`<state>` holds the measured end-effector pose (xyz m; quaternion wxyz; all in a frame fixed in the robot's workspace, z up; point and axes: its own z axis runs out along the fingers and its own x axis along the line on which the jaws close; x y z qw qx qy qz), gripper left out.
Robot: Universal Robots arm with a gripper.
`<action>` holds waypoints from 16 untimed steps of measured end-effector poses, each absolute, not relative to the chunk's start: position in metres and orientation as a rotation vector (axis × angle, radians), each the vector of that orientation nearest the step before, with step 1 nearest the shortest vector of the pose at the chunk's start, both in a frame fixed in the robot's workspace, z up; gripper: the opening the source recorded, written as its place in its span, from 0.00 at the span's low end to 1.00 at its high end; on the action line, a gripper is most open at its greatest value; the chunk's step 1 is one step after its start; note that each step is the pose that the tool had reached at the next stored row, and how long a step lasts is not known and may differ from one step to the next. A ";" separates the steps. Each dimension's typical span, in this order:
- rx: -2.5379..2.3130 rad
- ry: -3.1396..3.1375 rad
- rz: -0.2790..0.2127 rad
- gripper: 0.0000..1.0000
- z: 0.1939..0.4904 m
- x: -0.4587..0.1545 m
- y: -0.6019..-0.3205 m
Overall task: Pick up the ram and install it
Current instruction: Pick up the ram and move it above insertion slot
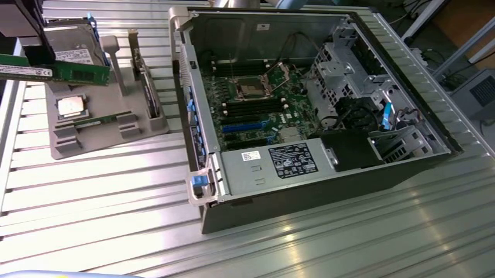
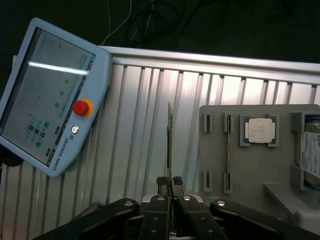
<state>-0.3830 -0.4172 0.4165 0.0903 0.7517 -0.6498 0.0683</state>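
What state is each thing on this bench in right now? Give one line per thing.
claw: shut on the ram
ram: gripped, away from the tray, not installed
computer case: open, side cover off
CPU chip: resting in its tray pocket
teach pendant: screen lit

The place is a robotics lab or workshop set up for computer assembly. A ribbed aluminium table [image 1: 116, 191] carries an open black desktop computer case [image 1: 309, 205] with its green motherboard [image 1: 255, 110] bare, and a grey moulded fixture tray [image 1: 93, 139] holding loose parts. A pale blue-grey Universal Robots teach pendant [image 2: 50, 95] with a red stop button [image 2: 81, 106] lies at the table's edge. A black robot tool [image 2: 170, 181] clamps a thin green ram stick [image 2: 170, 135]. Dark cables [image 2: 150, 25] trail beyond the table.
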 end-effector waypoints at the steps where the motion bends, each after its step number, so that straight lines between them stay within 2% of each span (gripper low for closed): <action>1: 2.234 -1.931 0.204 0.12 0.417 -0.383 -0.417; 16: 2.211 -1.911 0.238 0.12 0.430 -0.383 -0.417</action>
